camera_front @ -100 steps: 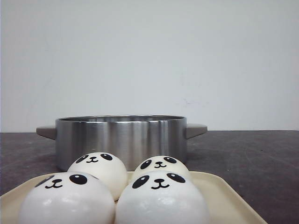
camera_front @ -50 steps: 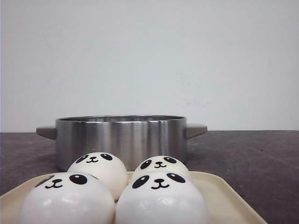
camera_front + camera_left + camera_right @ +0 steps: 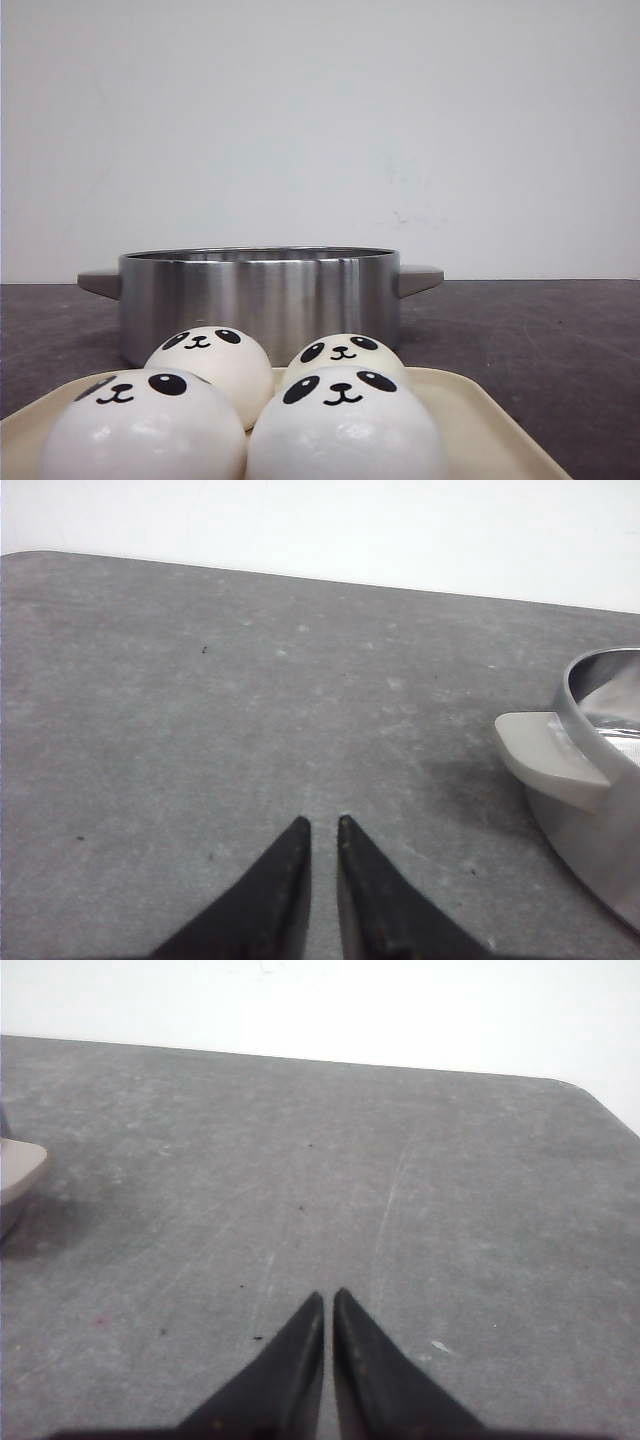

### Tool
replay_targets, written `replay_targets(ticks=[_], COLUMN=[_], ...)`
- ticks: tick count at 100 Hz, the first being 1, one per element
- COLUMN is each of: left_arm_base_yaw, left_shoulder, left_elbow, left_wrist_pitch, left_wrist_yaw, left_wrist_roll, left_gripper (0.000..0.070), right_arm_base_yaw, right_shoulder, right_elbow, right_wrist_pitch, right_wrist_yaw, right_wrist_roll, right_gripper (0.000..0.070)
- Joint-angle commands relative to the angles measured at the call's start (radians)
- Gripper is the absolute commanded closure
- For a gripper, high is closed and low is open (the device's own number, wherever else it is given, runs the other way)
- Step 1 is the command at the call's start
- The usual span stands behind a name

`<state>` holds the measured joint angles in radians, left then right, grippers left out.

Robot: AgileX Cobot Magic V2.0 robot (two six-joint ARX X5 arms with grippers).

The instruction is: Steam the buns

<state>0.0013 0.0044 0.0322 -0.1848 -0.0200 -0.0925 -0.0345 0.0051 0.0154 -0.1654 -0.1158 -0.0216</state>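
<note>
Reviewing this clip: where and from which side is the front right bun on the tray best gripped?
Probably from above, fingers straddling the dome of the front right bun front to back. Its left side touches the neighbouring bun, and the tray rim blocks a low approach.

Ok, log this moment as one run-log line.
stage: not started | buns: four on tray | pot: behind tray | left gripper: shut, empty | right gripper: shut, empty
</note>
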Motion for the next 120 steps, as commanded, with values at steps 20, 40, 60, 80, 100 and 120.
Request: replay_targets(ticks=[20, 40, 60, 80, 100, 120], left_arm_base_yaw=[-0.002, -0.002, -0.002, -0.016, -0.05, -0.054], left_shoulder=[-0.001, -0.001, 0.008, 0.181, 0.425, 0.566], left_elbow=[-0.018, 0.014, 0.147, 0.479, 0.774, 0.948], left_wrist_pitch=[0.037, 0.043, -0.011, -0.243, -0.251, -0.249], left_wrist_yaw=[-0.001, 0.031, 0.14, 0.205, 0.21, 0.269], left_wrist_roll=[-0.01, -0.222, -0.268, -0.233, -0.088, -0.085], left_gripper=[0.07, 0.07, 0.0694, 0.0692, 0.0691, 0.0098], right_arm_base_yaw=[0.0, 0.0, 0.0, 0.0, 0.0, 0.0], right_shoulder=[-0.002, -0.002, 0.0, 0.114, 0.34, 0.438], right_elbow=[-0.003, -0.002, 0.079, 0.405, 0.76, 0.916], right_wrist_pitch=[0.071, 0.188, 0.198, -0.042, -0.285, -0.328], right_wrist_yaw=[-0.089, -0.181, -0.284, -0.296, -0.298, -0.334], right_wrist_roll=[0.243, 0.545, 0.65, 0.431, 0.207, 0.164], right_gripper=[0.0691, 0.0692, 0.0697, 0.0697, 0.0698, 0.0157])
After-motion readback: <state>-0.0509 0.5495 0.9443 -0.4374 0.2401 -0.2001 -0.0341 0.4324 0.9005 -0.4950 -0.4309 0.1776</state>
